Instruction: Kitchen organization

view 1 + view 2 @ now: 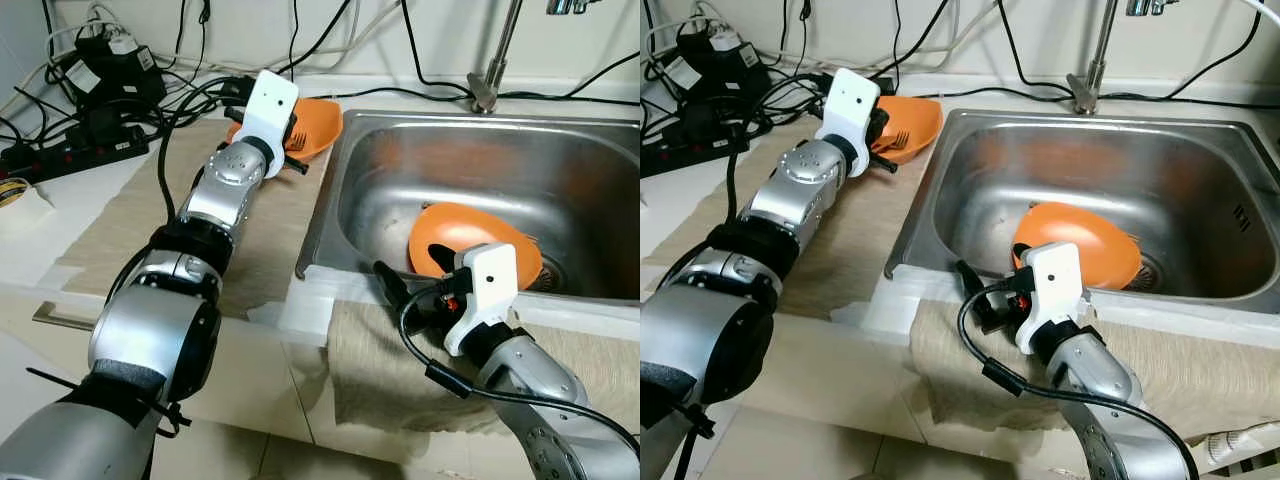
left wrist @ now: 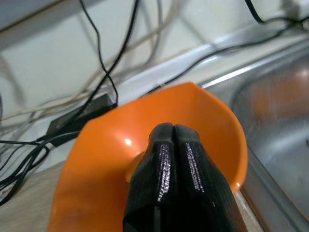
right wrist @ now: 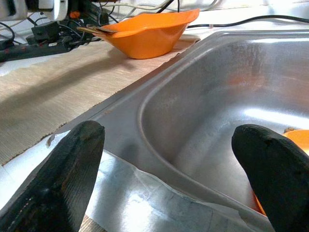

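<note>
The orange bowl [image 1: 470, 245] lies tilted in the sink [image 1: 560, 140], so the right tool [image 3: 169, 174], spread wide at the near rim, should reach in level, while the left tool [image 2: 174, 164] hangs clenched empty over another bowl [image 1: 315, 125] on the worktop [image 1: 130, 210].

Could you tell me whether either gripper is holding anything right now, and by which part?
Nothing is held. The left gripper is shut, empty, over the orange bowl; the right gripper is open at the sink.
</note>
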{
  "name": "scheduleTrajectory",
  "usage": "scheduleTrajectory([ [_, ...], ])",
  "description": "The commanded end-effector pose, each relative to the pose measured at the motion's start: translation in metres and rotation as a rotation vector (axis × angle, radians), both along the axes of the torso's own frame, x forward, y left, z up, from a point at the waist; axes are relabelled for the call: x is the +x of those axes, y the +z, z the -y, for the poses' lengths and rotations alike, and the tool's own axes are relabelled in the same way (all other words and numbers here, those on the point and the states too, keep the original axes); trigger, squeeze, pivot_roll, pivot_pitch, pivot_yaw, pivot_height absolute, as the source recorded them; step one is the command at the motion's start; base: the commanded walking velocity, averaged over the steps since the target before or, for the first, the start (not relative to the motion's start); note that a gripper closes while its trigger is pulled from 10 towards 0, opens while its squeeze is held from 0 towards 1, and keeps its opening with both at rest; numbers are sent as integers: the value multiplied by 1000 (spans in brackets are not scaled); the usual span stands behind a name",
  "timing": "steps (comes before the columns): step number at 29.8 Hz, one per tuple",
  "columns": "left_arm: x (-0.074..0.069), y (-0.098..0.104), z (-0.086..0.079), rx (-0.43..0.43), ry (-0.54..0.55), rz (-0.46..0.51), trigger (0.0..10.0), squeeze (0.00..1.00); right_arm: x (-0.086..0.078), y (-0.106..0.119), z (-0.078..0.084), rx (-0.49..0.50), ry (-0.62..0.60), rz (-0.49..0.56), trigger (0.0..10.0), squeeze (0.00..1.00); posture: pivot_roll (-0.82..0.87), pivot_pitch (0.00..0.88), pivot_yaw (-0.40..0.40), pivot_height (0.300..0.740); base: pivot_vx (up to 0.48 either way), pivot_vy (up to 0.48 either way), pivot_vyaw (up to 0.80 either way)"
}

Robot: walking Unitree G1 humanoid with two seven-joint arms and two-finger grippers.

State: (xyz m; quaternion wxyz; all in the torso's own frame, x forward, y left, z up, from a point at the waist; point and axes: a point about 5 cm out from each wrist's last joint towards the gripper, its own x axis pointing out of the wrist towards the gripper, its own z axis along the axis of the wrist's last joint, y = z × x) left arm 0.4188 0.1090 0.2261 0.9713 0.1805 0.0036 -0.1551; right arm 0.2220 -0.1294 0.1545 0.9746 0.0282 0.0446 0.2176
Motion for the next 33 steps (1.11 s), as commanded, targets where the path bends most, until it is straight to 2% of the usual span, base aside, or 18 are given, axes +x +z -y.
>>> scheduleTrajectory([
  [1,2,11,1,27,-13,19,10000,0,-1,2,-3,4,12,10,10000,0,-98,0,123,736,0,0,0],
  [8,7,34,7,80,-20,59,10000,0,-2,2,-4,3,12,11,10000,0,-111,0,131,736,0,0,0],
  [11,7,39,8,31,-24,48,10000,0,-3,2,-4,3,8,10,10000,0,-118,0,136,736,0,0,0],
  [14,8,39,6,36,-11,51,10000,0,-4,2,-4,3,6,11,10000,0,-122,0,138,736,0,0,0],
  [15,8,36,4,84,8,53,10000,1000,-4,1,-4,4,1,11,10000,0,-126,0,140,736,0,0,0],
  [24,8,22,-2,148,28,-6,10000,1000,-5,1,-4,5,-5,9,10000,0,-127,0,138,736,0,0,0],
  [33,7,15,-7,163,30,-68,10000,1000,-7,2,-4,0,0,14,10000,0,-132,0,137,736,0,0,0],
])
